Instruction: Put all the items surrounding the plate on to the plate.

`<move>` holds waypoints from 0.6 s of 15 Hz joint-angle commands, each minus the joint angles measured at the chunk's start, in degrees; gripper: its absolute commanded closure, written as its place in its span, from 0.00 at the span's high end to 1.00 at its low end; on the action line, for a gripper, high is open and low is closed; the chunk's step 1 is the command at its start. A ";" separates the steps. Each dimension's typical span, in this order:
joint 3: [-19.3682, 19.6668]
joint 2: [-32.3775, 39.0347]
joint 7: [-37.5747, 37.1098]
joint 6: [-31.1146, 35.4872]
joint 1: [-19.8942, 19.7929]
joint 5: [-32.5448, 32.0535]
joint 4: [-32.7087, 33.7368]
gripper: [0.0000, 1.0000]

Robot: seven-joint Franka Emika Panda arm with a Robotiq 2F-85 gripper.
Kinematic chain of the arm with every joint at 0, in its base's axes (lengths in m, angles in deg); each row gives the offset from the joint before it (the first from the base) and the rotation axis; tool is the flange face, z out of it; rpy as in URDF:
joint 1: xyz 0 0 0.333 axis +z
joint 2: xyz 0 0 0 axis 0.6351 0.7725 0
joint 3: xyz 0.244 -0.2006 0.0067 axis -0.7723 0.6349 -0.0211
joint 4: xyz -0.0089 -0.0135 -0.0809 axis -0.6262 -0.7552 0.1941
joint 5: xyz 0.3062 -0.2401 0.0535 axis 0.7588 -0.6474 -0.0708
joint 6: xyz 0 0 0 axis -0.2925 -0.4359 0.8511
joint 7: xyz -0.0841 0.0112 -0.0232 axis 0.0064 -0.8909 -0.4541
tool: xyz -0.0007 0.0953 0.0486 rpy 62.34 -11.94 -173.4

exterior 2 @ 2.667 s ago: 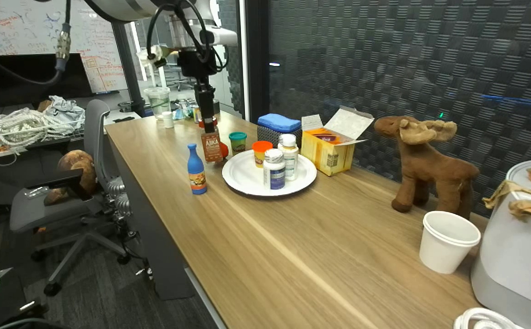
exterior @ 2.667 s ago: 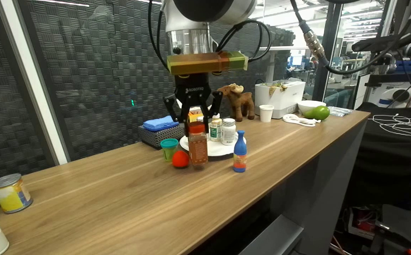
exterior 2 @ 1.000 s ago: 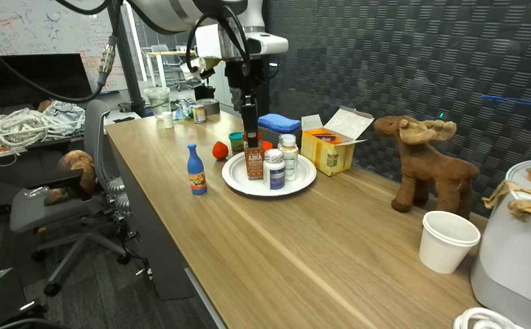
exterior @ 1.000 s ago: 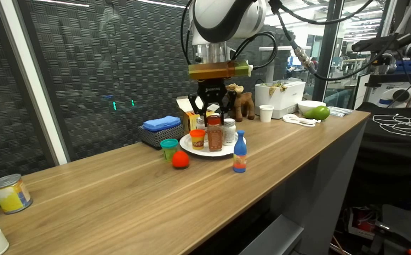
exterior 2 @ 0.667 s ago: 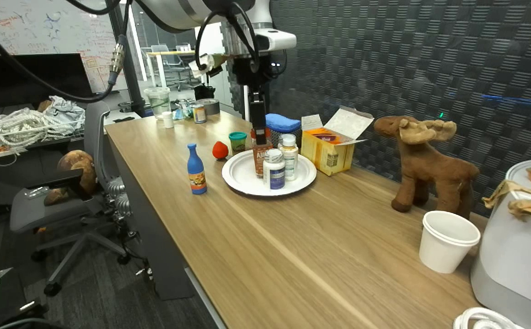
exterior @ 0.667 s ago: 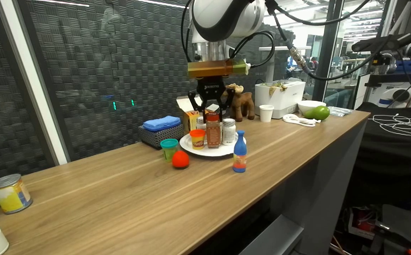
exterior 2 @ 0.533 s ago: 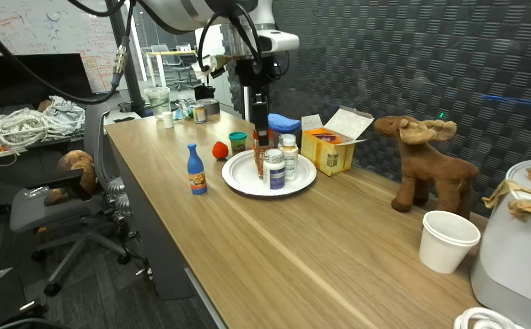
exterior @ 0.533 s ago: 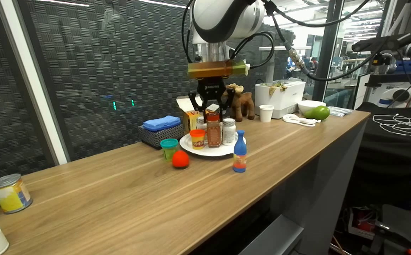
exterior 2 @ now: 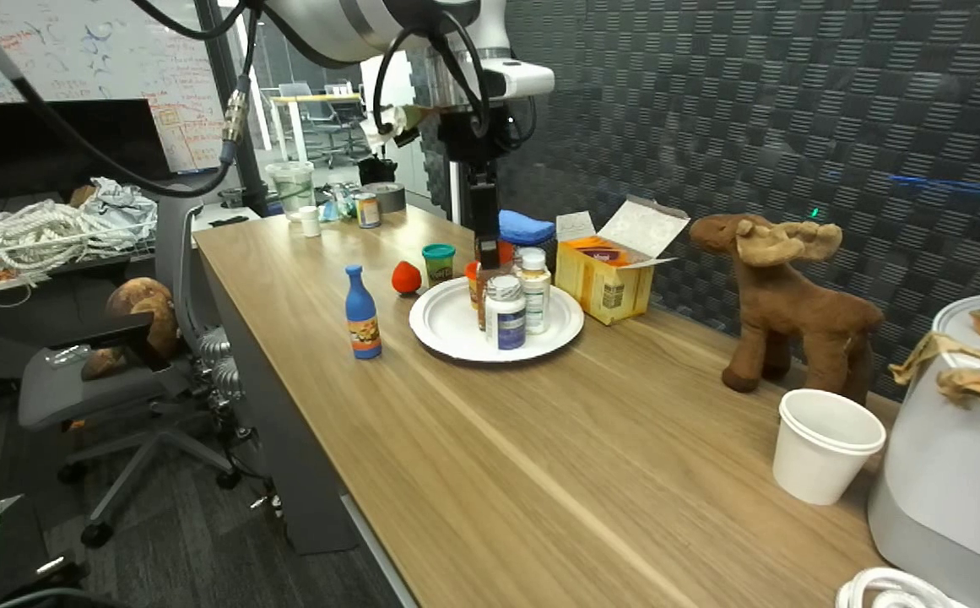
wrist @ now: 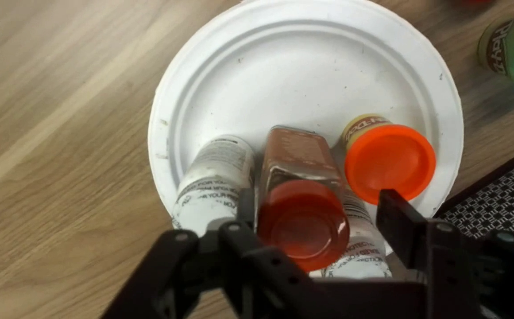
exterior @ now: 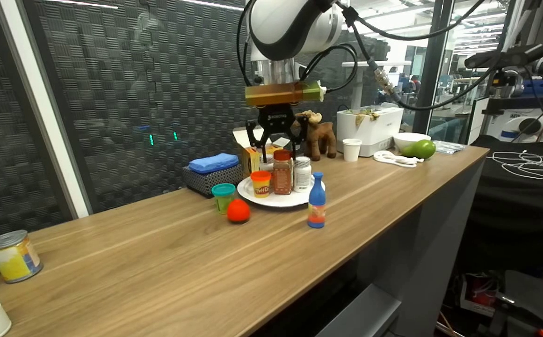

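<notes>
The tool [wrist: 317, 204] gapes loose around the red-capped jar [exterior: 282, 173]; both exterior views alone show the blue bottle [exterior: 317, 201].

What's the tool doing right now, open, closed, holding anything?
Tool: open, jaws either side of the red-capped jar on the plate; the wrist view shows a gap at one side, so not gripping it.

Plate [wrist: 305, 66]: white. Square jar [exterior: 283, 177]: red-brown, red cap. Orange-lidded tub [exterior: 261, 185]: yellow body. Teal-lidded tub [exterior: 224, 200]: green body. Tall bottle [exterior: 317, 200]: blue, red-and-yellow label. Pill bottle [exterior 2: 506, 317]: white, purple-blue label. Round item [exterior: 238, 210]: red. Desk [exterior: 159, 262]: brown, wood grain. Patterned box [wrist: 489, 195]: black-and-white geometric. Stuffed animal [exterior 2: 810, 308]: brown, tan antlers. Carton [exterior 2: 608, 283]: yellow. Tool [exterior: 279, 159]: black.
</notes>
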 commanded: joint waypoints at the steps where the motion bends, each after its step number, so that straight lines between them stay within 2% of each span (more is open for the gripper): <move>1: 0.88 -0.48 -4.73 -6.25 3.98 -4.45 4.07 1.00; 5: -1.10 0.93 -4.37 -10.72 6.84 -6.96 9.37 1.00; 9: -3.27 6.33 3.06 -10.77 6.20 -3.93 14.70 1.00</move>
